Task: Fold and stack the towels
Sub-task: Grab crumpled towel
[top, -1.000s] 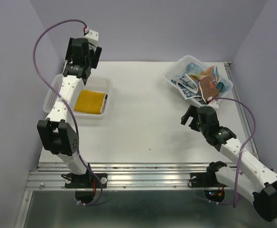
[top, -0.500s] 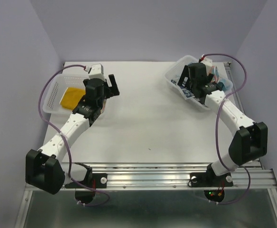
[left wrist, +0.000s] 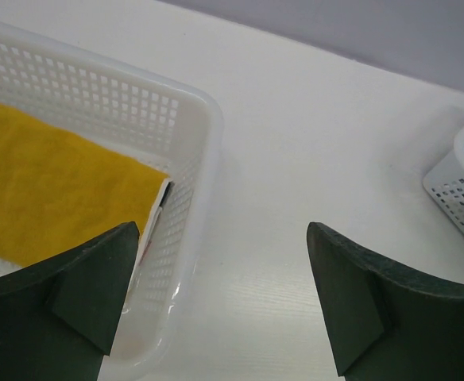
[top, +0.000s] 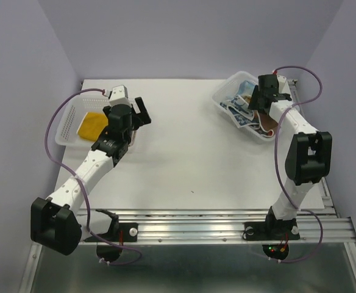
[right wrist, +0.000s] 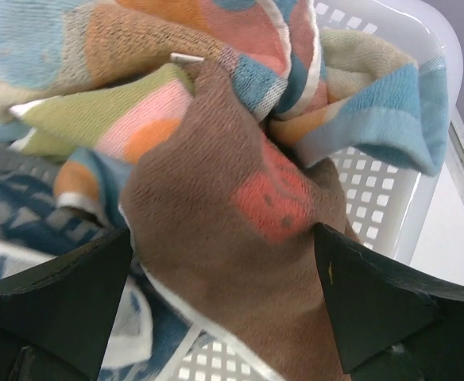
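A folded mustard yellow towel lies in the left white basket; it also shows in the left wrist view. My left gripper is open and empty, hovering over the table beside that basket's right wall. Several crumpled towels fill the right basket: a brown and orange-red towel, a pastel one with orange and blue patches and a blue-white patterned one. My right gripper is open just above the brown towel, its jaws on either side of it.
The right basket's far rim and the table's right metal rail lie close to the right gripper. White tabletop spans between the two baskets. Purple walls enclose the back and sides.
The right arm has swung from the near right of the table up over the right basket. The left arm has come from behind the left basket down to its right side.
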You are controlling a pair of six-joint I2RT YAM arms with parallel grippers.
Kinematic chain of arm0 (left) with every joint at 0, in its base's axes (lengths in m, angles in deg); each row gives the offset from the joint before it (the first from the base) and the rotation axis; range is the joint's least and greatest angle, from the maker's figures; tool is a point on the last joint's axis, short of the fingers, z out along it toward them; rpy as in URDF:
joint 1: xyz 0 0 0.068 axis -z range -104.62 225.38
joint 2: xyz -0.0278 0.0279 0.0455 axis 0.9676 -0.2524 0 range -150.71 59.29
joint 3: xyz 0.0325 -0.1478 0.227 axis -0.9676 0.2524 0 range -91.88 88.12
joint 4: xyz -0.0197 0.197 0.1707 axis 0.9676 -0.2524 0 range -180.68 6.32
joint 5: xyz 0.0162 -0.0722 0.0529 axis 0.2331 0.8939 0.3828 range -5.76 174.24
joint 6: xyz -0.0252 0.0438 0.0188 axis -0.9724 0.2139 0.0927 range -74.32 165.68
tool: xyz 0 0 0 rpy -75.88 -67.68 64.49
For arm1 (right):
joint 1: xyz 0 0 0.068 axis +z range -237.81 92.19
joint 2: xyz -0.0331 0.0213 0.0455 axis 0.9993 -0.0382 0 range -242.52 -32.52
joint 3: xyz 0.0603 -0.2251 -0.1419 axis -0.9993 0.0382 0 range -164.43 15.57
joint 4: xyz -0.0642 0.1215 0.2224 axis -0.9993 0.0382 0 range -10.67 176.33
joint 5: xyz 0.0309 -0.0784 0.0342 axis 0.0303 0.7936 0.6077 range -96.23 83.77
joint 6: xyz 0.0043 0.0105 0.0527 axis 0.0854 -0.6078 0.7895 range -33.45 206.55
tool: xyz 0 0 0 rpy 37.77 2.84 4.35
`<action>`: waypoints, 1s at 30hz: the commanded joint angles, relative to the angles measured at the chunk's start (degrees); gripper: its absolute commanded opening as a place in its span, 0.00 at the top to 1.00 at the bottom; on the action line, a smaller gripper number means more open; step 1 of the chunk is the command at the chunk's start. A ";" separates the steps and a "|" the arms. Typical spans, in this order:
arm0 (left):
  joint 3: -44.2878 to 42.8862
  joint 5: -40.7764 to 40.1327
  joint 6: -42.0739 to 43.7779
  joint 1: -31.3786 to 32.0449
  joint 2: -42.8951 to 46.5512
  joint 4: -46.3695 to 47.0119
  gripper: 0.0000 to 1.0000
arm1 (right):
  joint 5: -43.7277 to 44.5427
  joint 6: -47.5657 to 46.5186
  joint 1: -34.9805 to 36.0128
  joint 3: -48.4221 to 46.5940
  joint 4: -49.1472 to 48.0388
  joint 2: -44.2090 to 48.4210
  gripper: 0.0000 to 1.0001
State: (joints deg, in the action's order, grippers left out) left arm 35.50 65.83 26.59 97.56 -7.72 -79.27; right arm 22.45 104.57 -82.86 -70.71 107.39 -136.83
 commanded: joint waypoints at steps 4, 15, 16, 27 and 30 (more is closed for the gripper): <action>-3.28 -2.68 -0.24 0.41 -2.08 1.22 0.01 | 3.13 -0.89 -1.61 -6.71 -0.63 -2.74 0.23; -2.93 -2.25 -0.51 0.41 -0.85 0.78 0.01 | -1.00 -0.62 -1.79 -4.86 -1.87 8.93 0.98; -2.67 -1.89 -0.59 0.41 -0.68 0.69 0.01 | -1.52 -0.97 -1.79 -5.30 -1.34 9.82 0.98; 1.11 4.88 -3.06 0.41 7.23 0.78 0.01 | -20.76 -6.41 -1.70 -23.72 3.67 17.48 0.94; 1.47 4.88 -3.23 0.41 8.55 0.26 0.01 | -19.73 -7.47 -1.70 -29.19 5.07 15.29 0.93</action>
State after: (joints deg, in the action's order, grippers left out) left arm 36.07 69.74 24.31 97.58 -1.68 -80.30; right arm 5.91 99.85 -84.41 -90.71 112.81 -120.98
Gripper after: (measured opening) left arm 0.986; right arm 0.075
